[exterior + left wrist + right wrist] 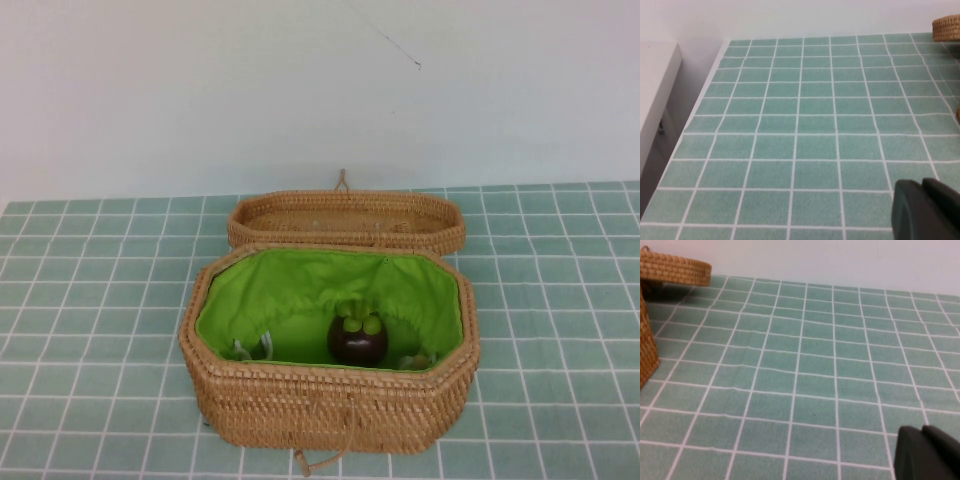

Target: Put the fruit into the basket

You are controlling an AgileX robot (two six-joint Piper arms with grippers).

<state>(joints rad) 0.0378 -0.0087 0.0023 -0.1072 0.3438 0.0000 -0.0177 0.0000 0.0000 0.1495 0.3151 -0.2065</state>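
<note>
Fruit (358, 340) — one small round piece, dark maroon-brown, light green lobed leaves on top. It sits inside the basket (330, 400) on the green lining (300, 290), near the front wall and slightly right of centre, apart from both pincers.

Basket — long, eight-sided, woven tan wicker. It stands at the middle of the bench (90, 300). Lid (347, 220) is thrown fully back and lies behind the body, inner side up, with a small loop at its far edge. A loop clasp (320, 462) hangs at the front wall. Small pale items lie in the lining's lower corners, too small to name.

Bench — green cloth with a white grid. There is open room left and right of the basket, and a narrower strip in front. A pale wall rises behind.

Left pincer (926, 210) — only a dark corner of it shows in the left wrist view, over bare grid well left of the basket. Its state: closed, empty. The bench's left edge (700, 100) shows there, with a white ledge (655, 85) beyond.

Right pincer (927, 452) — likewise only a dark corner, over bare grid right of the basket. Its state: closed, empty.
</note>
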